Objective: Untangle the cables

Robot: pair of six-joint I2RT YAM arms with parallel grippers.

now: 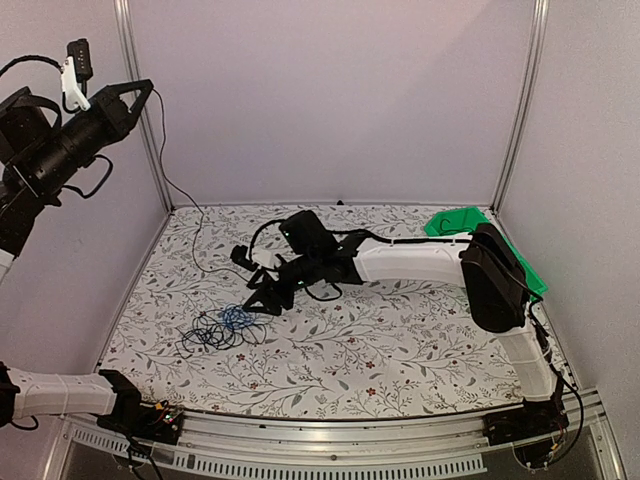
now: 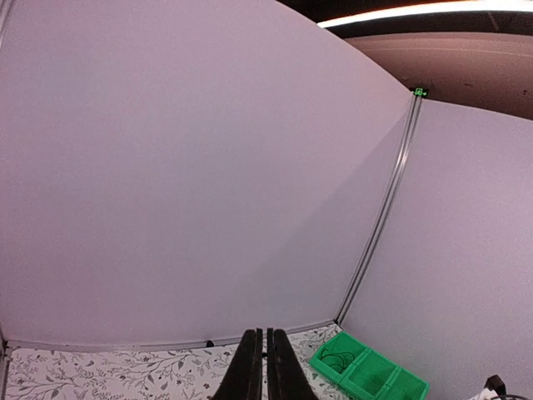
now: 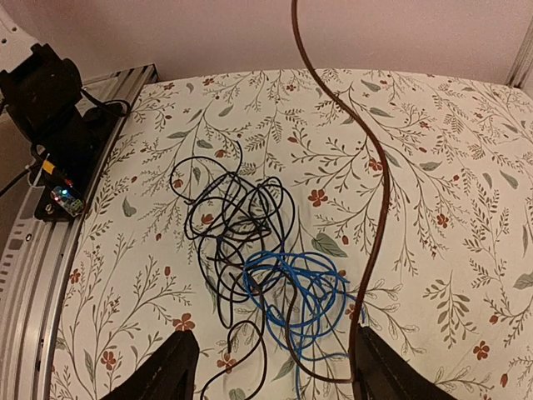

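Observation:
The cables (image 1: 222,328) lie in a loose tangle on the floral table, left of centre. Black loops (image 3: 233,221) overlap a blue coil (image 3: 301,287). One long dark cable (image 3: 379,183) leaves the tangle and climbs the left wall (image 1: 168,188) to my left gripper (image 1: 147,90). That gripper is held high at the upper left, shut on the cable's end. In its wrist view the left gripper (image 2: 266,333) has its fingers pressed together. My right gripper (image 1: 262,300) hovers just above the tangle and is open (image 3: 275,371). The blue coil lies between its fingers, and the long cable runs along the inside of the right finger (image 3: 376,367).
A green compartment bin (image 1: 455,222) stands at the back right corner, with a dark cable in one compartment (image 2: 337,360). The left arm's base (image 3: 50,100) and the metal rail (image 1: 330,450) line the near edge. Plain walls close the back and sides.

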